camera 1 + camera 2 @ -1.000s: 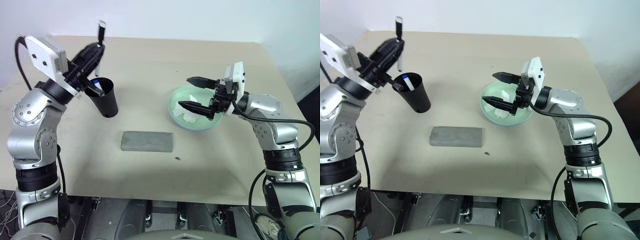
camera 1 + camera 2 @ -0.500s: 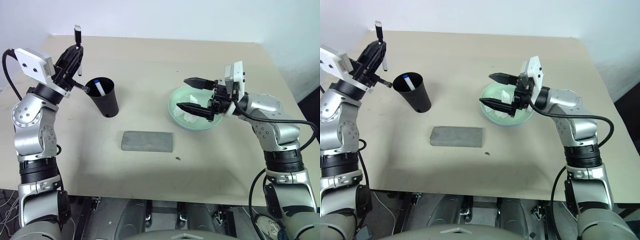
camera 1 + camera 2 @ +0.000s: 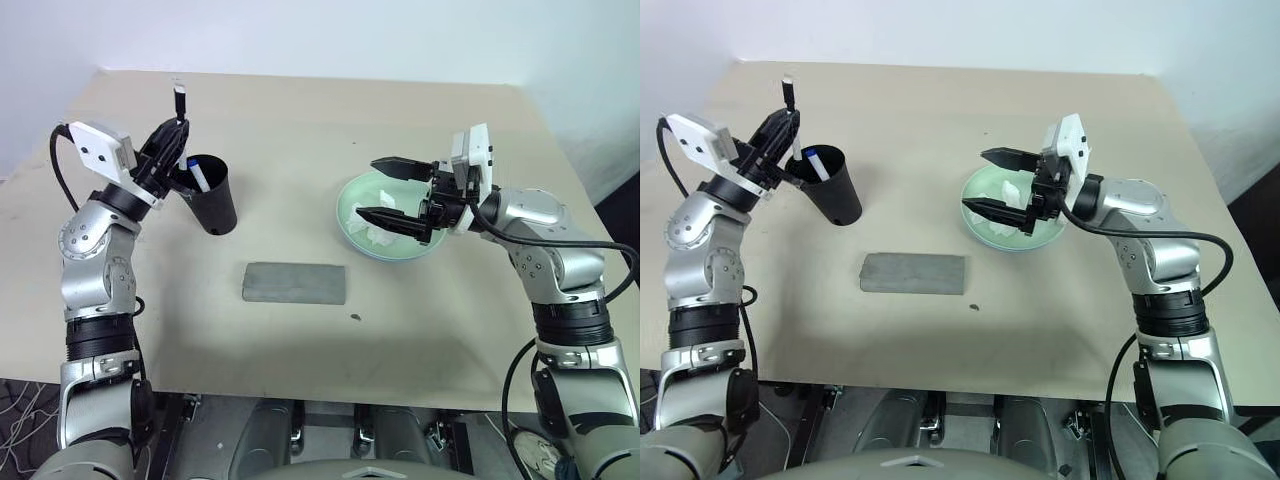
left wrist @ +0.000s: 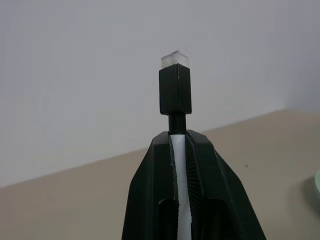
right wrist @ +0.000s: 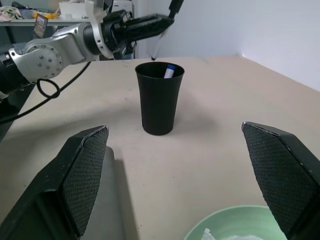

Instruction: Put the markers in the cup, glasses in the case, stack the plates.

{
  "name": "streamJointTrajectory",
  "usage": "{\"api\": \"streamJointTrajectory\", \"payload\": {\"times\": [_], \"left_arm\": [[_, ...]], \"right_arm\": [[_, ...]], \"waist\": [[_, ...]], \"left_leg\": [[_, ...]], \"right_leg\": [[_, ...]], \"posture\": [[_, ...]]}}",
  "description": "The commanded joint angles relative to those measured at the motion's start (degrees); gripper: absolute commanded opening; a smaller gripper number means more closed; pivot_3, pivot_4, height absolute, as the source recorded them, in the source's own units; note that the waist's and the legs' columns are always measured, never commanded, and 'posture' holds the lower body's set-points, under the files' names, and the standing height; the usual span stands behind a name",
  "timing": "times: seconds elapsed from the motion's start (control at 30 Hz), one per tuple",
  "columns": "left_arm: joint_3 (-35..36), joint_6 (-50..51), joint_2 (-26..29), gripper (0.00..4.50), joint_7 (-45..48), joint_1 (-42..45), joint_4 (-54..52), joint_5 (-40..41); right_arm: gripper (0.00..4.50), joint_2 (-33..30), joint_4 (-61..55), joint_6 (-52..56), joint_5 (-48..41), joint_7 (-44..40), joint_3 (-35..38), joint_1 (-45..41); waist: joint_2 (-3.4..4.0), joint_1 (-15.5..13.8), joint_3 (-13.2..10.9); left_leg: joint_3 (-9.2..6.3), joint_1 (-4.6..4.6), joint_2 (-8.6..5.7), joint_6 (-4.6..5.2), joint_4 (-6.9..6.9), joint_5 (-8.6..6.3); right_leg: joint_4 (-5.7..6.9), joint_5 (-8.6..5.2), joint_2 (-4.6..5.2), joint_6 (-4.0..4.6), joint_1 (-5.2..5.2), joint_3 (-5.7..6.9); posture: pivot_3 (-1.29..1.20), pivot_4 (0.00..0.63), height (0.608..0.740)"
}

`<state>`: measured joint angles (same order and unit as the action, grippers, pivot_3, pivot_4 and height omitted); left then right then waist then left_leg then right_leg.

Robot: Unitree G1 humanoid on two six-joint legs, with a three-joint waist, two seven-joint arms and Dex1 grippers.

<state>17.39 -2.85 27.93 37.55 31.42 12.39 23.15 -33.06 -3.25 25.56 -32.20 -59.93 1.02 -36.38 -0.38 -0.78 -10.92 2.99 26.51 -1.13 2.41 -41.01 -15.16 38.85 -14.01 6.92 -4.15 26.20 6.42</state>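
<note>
My left gripper (image 3: 176,128) is shut on the black-capped marker (image 4: 175,92), which stands nearly upright with its cap on top. The marker's lower end hangs just above the left rim of the black cup (image 3: 212,196). The blue-capped marker (image 3: 200,178) leans inside the cup. The grey case (image 3: 295,283) lies shut in the middle of the table. The glasses are out of view. My right gripper (image 3: 368,188) stands wide open well above the mint green plate (image 3: 352,228), which holds a crumpled white tissue (image 3: 382,232).
The beige table (image 3: 300,130) stretches open behind the cup and plate, and between the case and the near edge. A small dark speck (image 3: 355,317) lies right of the case. A white wall stands behind the far edge.
My left gripper has sunk with the black-capped marker, first swinging left, then coming back close to the cup's rim. The right arm, cup, case and plate have kept still.
</note>
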Motion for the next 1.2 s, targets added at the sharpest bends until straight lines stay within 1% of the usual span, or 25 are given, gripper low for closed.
{"api": "streamJointTrajectory", "payload": {"times": [0.03, 0.47, 0.5, 0.53, 0.57, 0.6, 0.7, 0.73, 0.83, 0.9, 1.0, 1.07, 1.2], "left_arm": [[0.1, -1.6, 0.2, 0.02, 0.3, 0.1, 0.4, -0.2], [-0.6, -1.1, 0.3, 0.02, 0.2, -0.6, 1.3, -0.3], [-0.6, -1.1, 0.3, 0.68, 0.2, -0.6, 1.3, -0.3], [-0.6, -1.1, 0.3, 0.88, 0.1, -0.6, 1.3, -0.3], [-0.6, -1.1, 0.2, 1.18, 0.2, -0.6, 1.3, -0.2], [-0.7, -1.2, 0.2, 1.58, 0.0, -0.7, 1.3, -0.4], [-0.6, -1.4, 0.2, 2.56, -0.4, -0.7, 1.3, -0.6], [-0.7, -1.4, 0.2, 2.97, -0.5, -0.7, 1.3, -0.6], [-0.8, -1.3, 0.3, 3.95, -0.5, -1.0, 0.9, -0.7], [-1.0, -0.7, 0.4, 4.48, -0.5, -1.6, -0.1, -0.6], [-0.5, 2.9, 2.1, 4.48, -1.1, -3.5, -4.8, 0.2], [0.7, 7.0, 4.3, 4.48, -0.9, -5.4, -9.5, 1.7], [4.2, 12.6, 9.7, 4.48, 2.9, -11.5, -18.6, 6.9]], "right_arm": [[4.50, -1.0, -2.5, -0.3, -0.8, 0.0, 2.0, -0.1], [4.50, -1.2, -1.9, -1.4, 0.2, 0.1, 1.7, 0.1], [4.50, -1.2, -1.9, -1.4, 0.3, 0.0, 1.7, 0.1], [4.50, -1.2, -1.8, -1.5, 0.3, 0.0, 1.8, 0.0], [4.50, -1.3, -1.7, -1.6, 0.4, 0.0, 1.8, -0.1], [4.50, -1.3, -1.5, -1.7, 0.5, 0.0, 1.8, -0.2], [4.50, -1.3, -1.4, -1.9, 0.7, 0.0, 1.8, -0.2], [4.50, -1.3, -1.4, -2.0, 0.7, 0.1, 1.7, -0.1], [4.50, -1.4, -1.6, -2.0, 0.8, 0.1, 1.6, 0.0], [4.50, -1.4, -1.7, -2.0, 0.8, 0.1, 1.6, 0.1], [4.50, -1.4, -1.6, -1.9, 0.8, -0.1, 1.7, -0.1], [4.50, -1.4, -1.2, -2.0, 0.7, -0.3, 1.8, -0.1], [4.50, -0.9, -1.0, -2.1, 0.8, -0.2, 1.5, 0.5]], "waist": [[0.00, 0.0, 0.0], [0.00, 0.0, 0.0], [0.00, 0.0, 0.0], [0.00, 0.0, 0.0], [0.00, 0.0, 0.0], [0.00, 0.0, 0.0], [0.00, 0.0, 0.0], [0.00, 0.0, 0.0], [0.00, 0.0, 0.0], [0.00, 0.0, 0.0], [0.00, 0.0, 0.0], [-0.01, 0.1, 0.0], [0.01, 0.3, 0.0]], "left_leg": [[0.00, 0.00, 0.00, 0.00, 0.00, 0.00], [0.00, 0.00, 0.00, 0.01, 0.00, -0.01], [0.00, 0.00, 0.00, 0.01, 0.00, -0.01], [0.00, 0.00, 0.00, 0.01, 0.00, -0.01], [0.00, 0.00, 0.00, 0.01, 0.00, -0.01], [0.00, 0.00, 0.00, 0.01, 0.00, -0.01], [0.00, 0.00, 0.00, 0.01, 0.00, -0.01], [0.00, 0.00, 0.00, 0.01, 0.00, -0.01], [0.00, 0.00, 0.00, 0.01, 0.00, -0.01], [0.00, 0.00, 0.00, 0.01, 0.00, -0.01], [0.00, 0.00, 0.00, 0.01, 0.00, -0.01], [0.00, 0.01, 0.00, 0.01, 0.00, -0.01], [0.00, 0.00, 0.01, -0.01, 0.03, -0.02]], "right_leg": [[0.00, 0.00, 0.00, 0.00, 0.00, 0.00], [0.00, 0.00, 0.01, 0.00, 0.01, 0.00], [0.00, 0.00, 0.01, 0.00, 0.01, 0.00], [0.00, 0.00, 0.02, 0.00, 0.01, 0.00], [0.00, 0.00, 0.02, 0.00, 0.01, 0.00], [0.00, 0.00, 0.02, 0.00, 0.01, 0.00], [0.00, 0.00, 0.02, 0.00, 0.01, 0.00], [0.00, 0.00, 0.03, 0.00, 0.01, 0.00], [0.00, 0.01, 0.02, 0.00, 0.01, 0.00], [0.00, 0.01, 0.02, 0.00, 0.01, 0.00], [0.00, 0.01, 0.03, 0.01, 0.01, 0.00], [0.00, 0.01, 0.03, 0.01, 0.02, 0.00], [0.00, 0.00, 0.05, 0.01, 0.06, -0.01]], "posture": [[0.00, 0.150, 0.681], [0.00, 0.150, 0.681], [0.00, 0.150, 0.681], [0.00, 0.150, 0.681], [0.00, 0.150, 0.681], [0.00, 0.150, 0.681], [0.00, 0.150, 0.681], [0.00, 0.150, 0.681], [0.00, 0.150, 0.681], [0.00, 0.150, 0.681], [0.00, 0.150, 0.681], [0.00, 0.150, 0.681], [0.00, 0.150, 0.681]]}}
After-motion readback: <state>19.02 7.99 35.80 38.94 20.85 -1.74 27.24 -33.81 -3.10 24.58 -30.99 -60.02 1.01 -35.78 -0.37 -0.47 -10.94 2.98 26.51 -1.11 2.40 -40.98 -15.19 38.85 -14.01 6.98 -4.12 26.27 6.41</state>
